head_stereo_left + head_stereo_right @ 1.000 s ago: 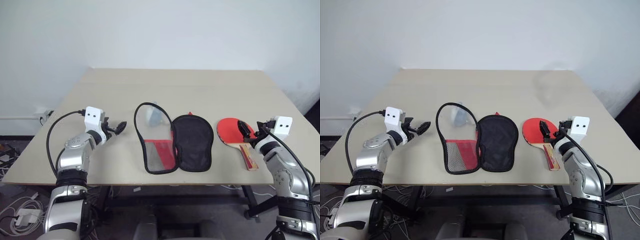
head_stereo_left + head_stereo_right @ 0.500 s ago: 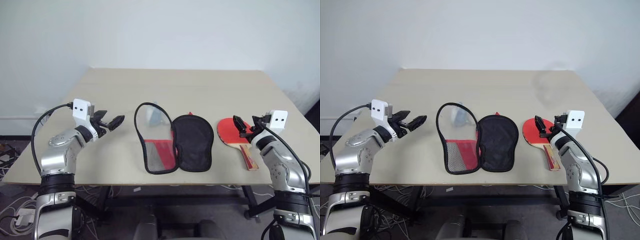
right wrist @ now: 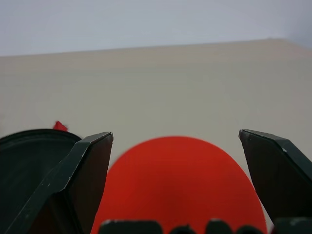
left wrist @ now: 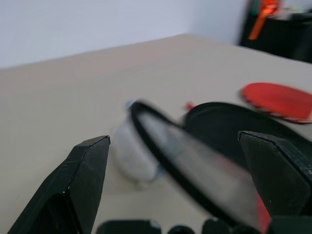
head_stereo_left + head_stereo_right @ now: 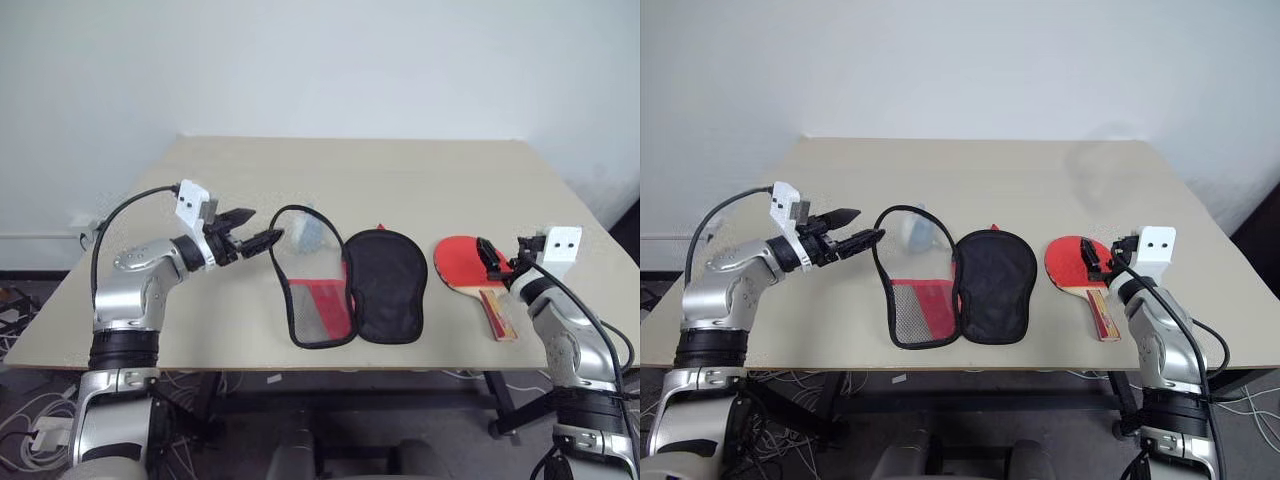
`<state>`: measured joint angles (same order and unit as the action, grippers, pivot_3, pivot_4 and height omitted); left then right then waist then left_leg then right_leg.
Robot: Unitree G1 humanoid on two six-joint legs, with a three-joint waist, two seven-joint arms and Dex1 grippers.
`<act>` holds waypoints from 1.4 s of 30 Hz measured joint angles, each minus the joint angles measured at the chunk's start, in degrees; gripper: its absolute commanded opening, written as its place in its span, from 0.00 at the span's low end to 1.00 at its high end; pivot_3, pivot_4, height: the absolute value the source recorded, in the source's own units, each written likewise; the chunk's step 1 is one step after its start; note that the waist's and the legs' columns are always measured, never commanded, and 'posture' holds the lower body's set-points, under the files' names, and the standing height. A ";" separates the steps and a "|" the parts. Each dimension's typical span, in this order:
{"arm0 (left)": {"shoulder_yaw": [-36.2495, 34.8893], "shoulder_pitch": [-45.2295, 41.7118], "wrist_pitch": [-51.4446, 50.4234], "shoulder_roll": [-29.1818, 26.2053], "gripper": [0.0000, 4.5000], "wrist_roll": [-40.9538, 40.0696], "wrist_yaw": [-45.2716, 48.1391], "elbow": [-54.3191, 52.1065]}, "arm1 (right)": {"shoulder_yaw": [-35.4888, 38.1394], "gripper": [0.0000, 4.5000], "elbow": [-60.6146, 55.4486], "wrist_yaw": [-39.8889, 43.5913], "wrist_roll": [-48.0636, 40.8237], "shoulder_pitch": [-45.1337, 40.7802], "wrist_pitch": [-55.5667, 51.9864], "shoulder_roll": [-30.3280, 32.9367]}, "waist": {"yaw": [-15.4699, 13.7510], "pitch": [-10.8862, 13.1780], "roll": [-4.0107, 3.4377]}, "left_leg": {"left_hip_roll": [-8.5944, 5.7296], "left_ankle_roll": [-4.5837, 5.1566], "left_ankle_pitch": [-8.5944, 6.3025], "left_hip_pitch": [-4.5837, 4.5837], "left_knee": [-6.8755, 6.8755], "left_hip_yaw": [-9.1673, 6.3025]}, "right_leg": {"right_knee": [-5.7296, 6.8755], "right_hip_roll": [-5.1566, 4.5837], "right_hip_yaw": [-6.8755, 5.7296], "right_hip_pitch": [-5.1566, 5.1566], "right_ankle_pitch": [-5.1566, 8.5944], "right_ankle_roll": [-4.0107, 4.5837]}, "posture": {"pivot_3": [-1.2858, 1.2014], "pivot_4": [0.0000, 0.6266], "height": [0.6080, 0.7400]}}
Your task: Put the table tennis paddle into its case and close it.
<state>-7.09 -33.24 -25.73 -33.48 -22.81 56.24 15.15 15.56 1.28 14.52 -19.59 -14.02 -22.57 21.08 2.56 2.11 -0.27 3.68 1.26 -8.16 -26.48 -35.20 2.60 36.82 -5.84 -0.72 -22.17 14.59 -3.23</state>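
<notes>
left gripper [image 5: 258, 241] wide open, empty, right gripper [image 5: 489, 256] likewise

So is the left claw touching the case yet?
Cannot tell. In the left eye view the open left gripper lines up with the case's raised rim.

Both arms are jointed silver-grey metal with black ribbed bands at the joints. A white box with two dark dots sits on each wrist, trailing a black cable. Each arm ends in two black, wedge-shaped fingers [image 4: 83, 185].
</notes>
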 measured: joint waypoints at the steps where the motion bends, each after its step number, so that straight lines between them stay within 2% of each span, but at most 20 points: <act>1: 0.61 -0.99 0.04 0.32 1.00 -0.05 0.73 0.18 | 0.10 1.00 -0.82 -0.34 -0.02 0.64 -0.37 -0.01 | -0.02 0.00 0.00 | 0.00 0.01 0.00 0.00 0.00 -0.01 | 0.00 0.00 0.00 0.01 0.01 0.00 | 0.52 0.00 1.00; 11: 4.97 -4.19 0.43 3.48 1.00 0.41 3.37 3.49 | 0.81 1.00 -3.46 -3.11 0.55 3.48 -2.66 0.02 | 0.05 0.00 -0.01 | 0.00 0.06 0.06 0.00 -0.02 -0.04 | 0.00 0.03 0.03 -0.01 0.01 -0.02 | 0.52 0.00 1.00; 15: 5.81 -5.28 1.65 4.73 1.00 1.34 3.00 3.70 | 0.12 1.00 -5.45 -4.88 1.75 4.33 -7.00 0.24 | -0.01 0.00 0.00 | 0.00 0.07 0.06 0.01 -0.05 -0.04 | 0.00 0.01 0.02 0.05 0.06 0.03 | 0.52 0.00 1.00; 31: 7.95 -1.02 -0.44 5.02 1.00 1.92 2.53 -0.36 | 1.77 1.00 -10.35 -0.85 -5.26 5.13 -35.54 5.78 | 0.00 0.01 0.00 | 0.00 0.08 0.06 -0.01 -0.08 -0.08 | 0.00 0.01 0.03 0.04 0.07 0.08 | 0.52 0.00 1.00; 42: 8.74 -1.49 -0.66 5.65 1.00 2.57 1.90 0.47 | -0.62 1.00 -6.57 -0.54 -3.94 1.35 -38.36 6.50 | 0.01 0.00 0.00 | 0.00 0.08 0.06 0.00 -0.09 -0.07 | 0.00 0.01 0.03 0.03 0.11 0.00 | 0.52 0.00 1.00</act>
<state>1.65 -34.73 -26.40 -27.83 -20.24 58.13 15.62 14.95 -5.30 13.98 -23.53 -12.68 -60.93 27.58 2.57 2.11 -0.26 3.67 1.34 -8.09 -26.49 -35.29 2.53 36.82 -5.83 -0.69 -22.13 14.70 -3.23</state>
